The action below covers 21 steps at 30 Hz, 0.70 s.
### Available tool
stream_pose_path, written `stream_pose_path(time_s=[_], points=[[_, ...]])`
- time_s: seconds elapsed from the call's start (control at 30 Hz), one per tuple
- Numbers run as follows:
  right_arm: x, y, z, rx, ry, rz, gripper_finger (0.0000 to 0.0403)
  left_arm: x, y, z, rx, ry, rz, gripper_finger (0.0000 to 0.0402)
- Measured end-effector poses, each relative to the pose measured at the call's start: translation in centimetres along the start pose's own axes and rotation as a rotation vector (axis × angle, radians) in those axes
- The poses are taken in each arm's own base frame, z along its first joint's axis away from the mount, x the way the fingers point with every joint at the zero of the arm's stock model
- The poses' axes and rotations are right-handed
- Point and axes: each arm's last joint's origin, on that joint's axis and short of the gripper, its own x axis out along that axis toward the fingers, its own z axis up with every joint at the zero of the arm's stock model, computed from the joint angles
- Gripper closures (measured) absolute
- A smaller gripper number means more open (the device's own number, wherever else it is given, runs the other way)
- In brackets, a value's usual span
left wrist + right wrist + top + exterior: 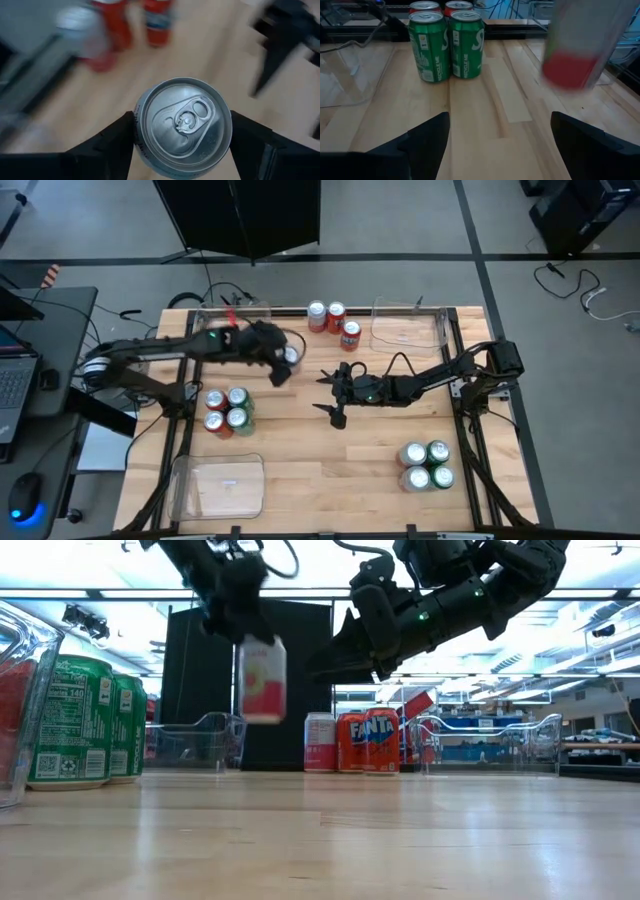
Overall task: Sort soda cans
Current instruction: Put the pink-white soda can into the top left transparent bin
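A silver-white soda can (262, 678) hangs above the bench (330, 470), grasped by my left end effector (182, 131), while my right end effector (330, 394) stands released mid-bench.

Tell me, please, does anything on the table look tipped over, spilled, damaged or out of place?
Nothing stands out. The cans on the wooden table all stand upright in tidy groups, with no spill or dent visible. The only can off the surface is the silver-white can, held upright in the left gripper. The right gripper is open and empty.
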Motion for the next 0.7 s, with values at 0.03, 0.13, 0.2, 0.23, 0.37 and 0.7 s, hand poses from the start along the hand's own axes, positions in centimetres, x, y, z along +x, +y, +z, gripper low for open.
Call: stream_pose_path(time_s=[0.03,0.13,0.2,0.23,0.37,0.7], points=[[0.0,0.0,0.0,0.000,0.000,0.000,0.0070,-1.0,0.6,0.4,-0.009,-0.007,0.045,0.0141],[0.0,0.0,0.0,0.000,0.001,0.000,0.0069,-3.6,2.4,1.3,-0.063,-0.020,0.172,0.0141],[0.0,0.0,0.0,0.000,0.000,0.000,0.0069,-4.9,3.7,1.4,-0.092,-0.021,0.224,0.0141],[0.0,0.0,0.0,0.000,0.001,0.000,0.0070,-5.6,4.4,1.5,-0.112,-0.029,0.244,0.0141],[0.0,0.0,0.0,0.006,0.001,0.000,0.0073,-6.9,7.6,0.6,-0.194,0.026,0.353,0.0141],[0.0,0.0,0.0,0.002,0.001,0.000,0.0071,-5.7,14.3,-3.0,-0.343,0.191,0.547,0.0141]])
